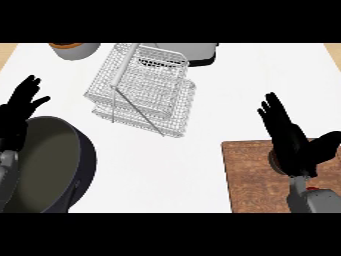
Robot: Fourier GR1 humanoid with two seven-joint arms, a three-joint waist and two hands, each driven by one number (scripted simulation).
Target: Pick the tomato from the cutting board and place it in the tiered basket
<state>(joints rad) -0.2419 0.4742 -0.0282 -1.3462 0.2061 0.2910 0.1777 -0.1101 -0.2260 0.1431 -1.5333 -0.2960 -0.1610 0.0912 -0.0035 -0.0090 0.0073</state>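
The tomato is judged hidden beneath the right hand (pixel 295 145), spread open over the cutting board (pixel 250 175), with the tiered basket (pixel 143 90) leftward.

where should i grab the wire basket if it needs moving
Probably the thick post toward the left of the wire basket: a bare bar, easier to wrap than the mesh. Come from the left, where the left hand is nearest.

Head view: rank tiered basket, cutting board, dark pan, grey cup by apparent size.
1. tiered basket and cutting board, about alike.
2. dark pan, nearer camera, partly hidden, so unsure.
3. grey cup, clearly smallest.
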